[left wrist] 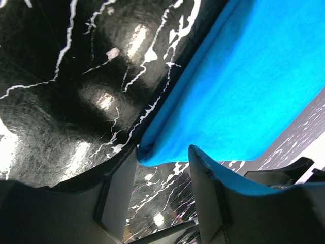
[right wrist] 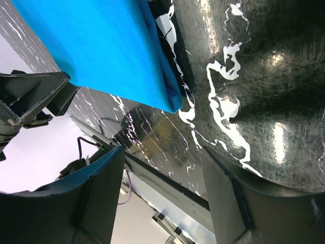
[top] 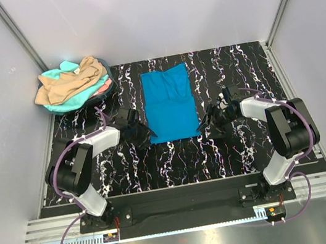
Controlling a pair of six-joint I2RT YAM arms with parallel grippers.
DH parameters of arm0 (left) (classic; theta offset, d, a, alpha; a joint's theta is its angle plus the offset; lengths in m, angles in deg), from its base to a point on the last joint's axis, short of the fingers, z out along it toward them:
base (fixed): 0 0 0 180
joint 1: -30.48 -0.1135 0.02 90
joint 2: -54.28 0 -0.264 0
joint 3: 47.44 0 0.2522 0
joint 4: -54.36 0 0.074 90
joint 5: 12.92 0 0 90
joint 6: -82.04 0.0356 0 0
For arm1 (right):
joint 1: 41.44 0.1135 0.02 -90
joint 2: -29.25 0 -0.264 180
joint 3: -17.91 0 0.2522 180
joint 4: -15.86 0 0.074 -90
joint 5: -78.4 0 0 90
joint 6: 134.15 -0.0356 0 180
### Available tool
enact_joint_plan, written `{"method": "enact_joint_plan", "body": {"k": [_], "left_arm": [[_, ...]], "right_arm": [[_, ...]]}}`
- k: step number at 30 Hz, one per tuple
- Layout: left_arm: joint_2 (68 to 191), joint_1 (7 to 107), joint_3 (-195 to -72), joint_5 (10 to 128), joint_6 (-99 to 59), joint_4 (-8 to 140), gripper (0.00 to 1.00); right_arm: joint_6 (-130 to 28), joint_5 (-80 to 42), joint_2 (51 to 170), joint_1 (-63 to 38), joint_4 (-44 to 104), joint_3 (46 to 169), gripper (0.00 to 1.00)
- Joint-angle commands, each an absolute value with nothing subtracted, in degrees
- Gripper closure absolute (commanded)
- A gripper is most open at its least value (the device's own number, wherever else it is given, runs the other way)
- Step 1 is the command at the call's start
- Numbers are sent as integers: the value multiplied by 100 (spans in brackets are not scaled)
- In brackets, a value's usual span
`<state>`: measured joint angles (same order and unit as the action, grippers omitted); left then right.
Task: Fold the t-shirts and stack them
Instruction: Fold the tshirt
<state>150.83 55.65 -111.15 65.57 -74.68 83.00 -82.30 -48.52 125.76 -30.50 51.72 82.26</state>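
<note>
My left claw (left wrist: 162, 155) stands half open around the blue t-shirt (top: 170, 103)'s near-left corner, gripping nothing. My right claw (right wrist: 162, 162) gapes empty just short of the near-right corner. The shirt lies flat mid-table. Next, I judge, both must pinch and fold its near edge away.

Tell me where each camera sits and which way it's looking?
Top camera: up high behind the robot, looking down at the table, the blue t-shirt and the pile of t-shirts; the left arm and right arm show.
Left wrist camera: on the left arm's wrist, looking past the left gripper, fingers apart, at the blue t-shirt's corner.
Right wrist camera: on the right arm's wrist, looking past the right gripper, fingers apart, at another corner of it.
Shared: all three see the blue t-shirt on the black marbled table.
</note>
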Motion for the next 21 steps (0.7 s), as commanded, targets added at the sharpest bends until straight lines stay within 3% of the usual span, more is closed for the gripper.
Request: {"method": "enact_joint_plan", "body": {"k": [1,9,21], "left_arm": [[15509,5579,-10892,7066,-7546,8886,48],[15509,5536,-10866,7119,-7450,9010,54],[15667,5377,-10892,7049,-7125,8834,79]], "right_arm": [[-8422,-4763,12505,-2983,4861,8168,31],[-9178,-4623,13243,-2966,3964,8080,38],[-9179,-4025,13533,-2966,3911,7975,49]]}}
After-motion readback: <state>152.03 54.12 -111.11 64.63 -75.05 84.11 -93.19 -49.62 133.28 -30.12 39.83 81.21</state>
